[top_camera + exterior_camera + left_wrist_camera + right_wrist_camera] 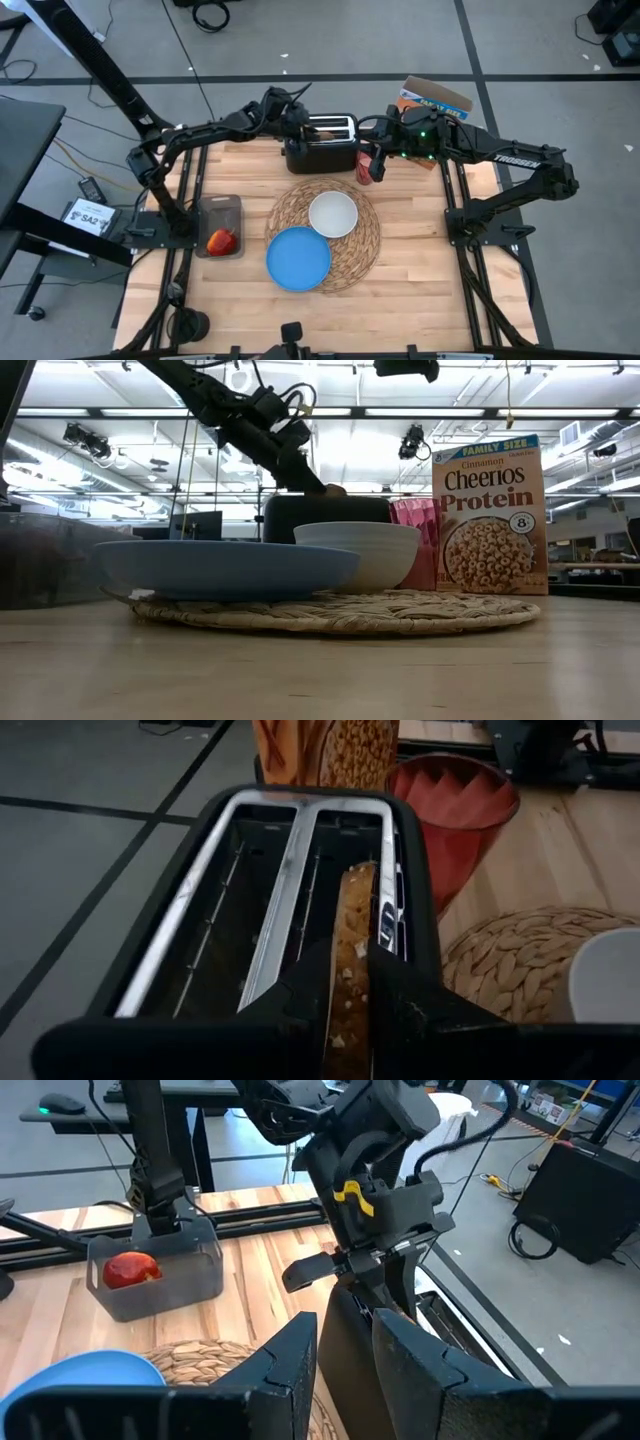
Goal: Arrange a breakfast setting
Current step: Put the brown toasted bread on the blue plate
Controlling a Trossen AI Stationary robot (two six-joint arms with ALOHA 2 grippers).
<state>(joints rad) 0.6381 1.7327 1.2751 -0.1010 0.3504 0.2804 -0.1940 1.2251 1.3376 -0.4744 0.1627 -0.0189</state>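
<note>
While clamped upright, toast slice (pixel 352 935) shows speckled golden crumb.

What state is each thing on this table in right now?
Toast: upright in a toaster slot, pinched by left hand.
Toaster: other slot empty.
Left hand: shut on toast.
Right hand: high above the table.
Cup: upright, beside toaster.
Bowl: upright, empty, on mat.
Plate: empty, partly on mat.
Apple: in tray.
Box: upright.
</note>
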